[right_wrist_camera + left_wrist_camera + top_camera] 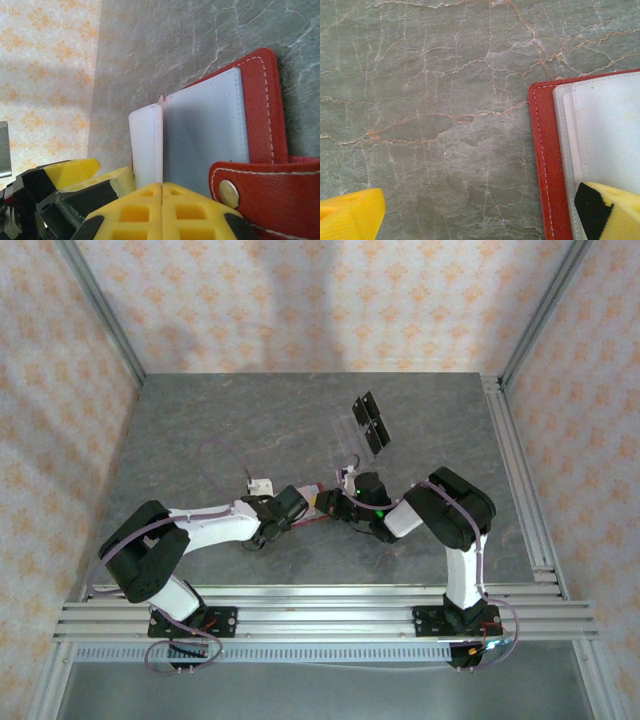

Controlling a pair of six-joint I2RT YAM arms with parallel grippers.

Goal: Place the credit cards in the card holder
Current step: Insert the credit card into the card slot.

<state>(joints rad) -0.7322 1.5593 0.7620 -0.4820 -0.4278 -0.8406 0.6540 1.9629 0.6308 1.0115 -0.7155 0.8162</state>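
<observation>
Card holder (272, 110), one, lies open beside the closed right end effector (162, 200).

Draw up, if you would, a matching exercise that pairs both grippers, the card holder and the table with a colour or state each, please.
Things:
1. left gripper
2. right gripper
3. card holder
4. table

Colours or states:
a. grey with pale veins
b. red, lying open
c. fingers pressed together
d. fingers spread wide

Pairs: 1-d, 2-c, 3-b, 4-a.
</observation>
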